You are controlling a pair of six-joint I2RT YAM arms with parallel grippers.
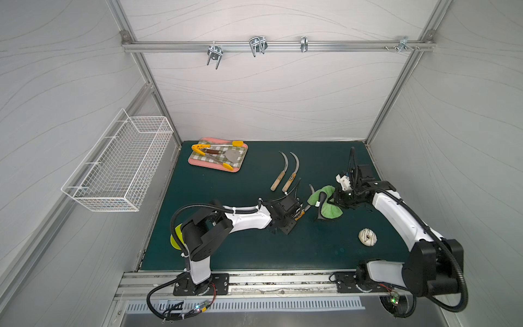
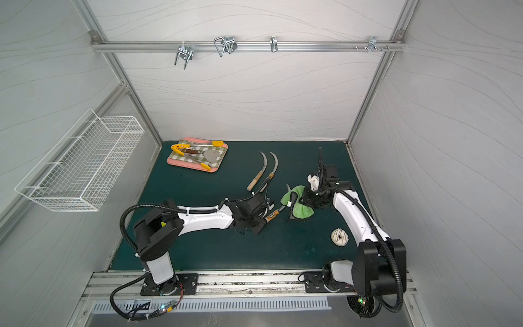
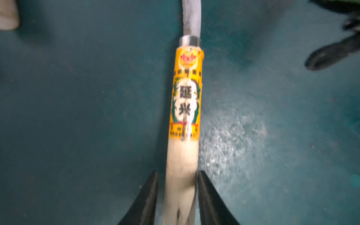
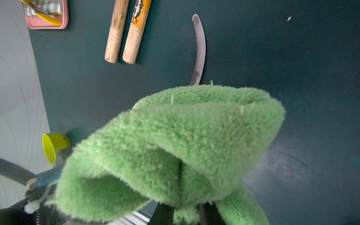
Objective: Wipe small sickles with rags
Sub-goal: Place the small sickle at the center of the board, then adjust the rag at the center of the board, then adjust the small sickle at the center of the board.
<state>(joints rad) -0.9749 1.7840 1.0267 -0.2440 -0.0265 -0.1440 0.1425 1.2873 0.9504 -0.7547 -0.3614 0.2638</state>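
Note:
A small sickle with an orange label lies on the green mat, its wooden handle between the fingers of my left gripper. In the left wrist view that gripper stands slightly open, with a thin gap on one side of the handle. The blade runs under the light-green rag, and its tip pokes out beyond the rag. My right gripper is shut on the bunched rag, which hides its fingers. Two more sickles lie side by side further back.
A pink tray with yellow-tipped tongs and a spatula sits at the back left. A white doughnut lies near the right arm. A yellow-green cup stands behind the left arm's base. A wire basket hangs on the left wall.

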